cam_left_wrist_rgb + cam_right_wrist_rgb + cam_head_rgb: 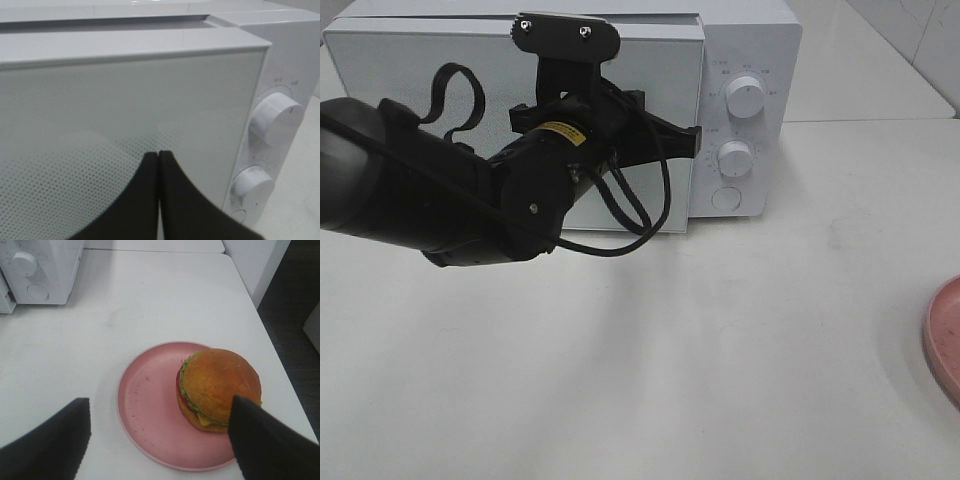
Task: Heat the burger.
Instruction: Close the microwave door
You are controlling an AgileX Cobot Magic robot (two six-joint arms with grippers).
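Note:
The burger (220, 387), with a golden-brown bun, green lettuce and yellow cheese, sits on the right part of a round pink plate (150, 410). In the right wrist view my right gripper (159, 405) hovers open above the plate, one finger beside the burger, holding nothing. My left gripper (158, 155) is shut and empty, its black fingertips pressed together just in front of the white microwave's (745, 60) glass door (125, 110). Whether they touch the glass I cannot tell. My left arm (470, 190) covers much of the door in the high view.
The microwave has two white knobs (744, 98) (734, 157) and a round button (725, 198) on its right panel. Only the plate's rim (945, 340) shows at the table's right edge. The table edge (270, 340) runs close beside the plate.

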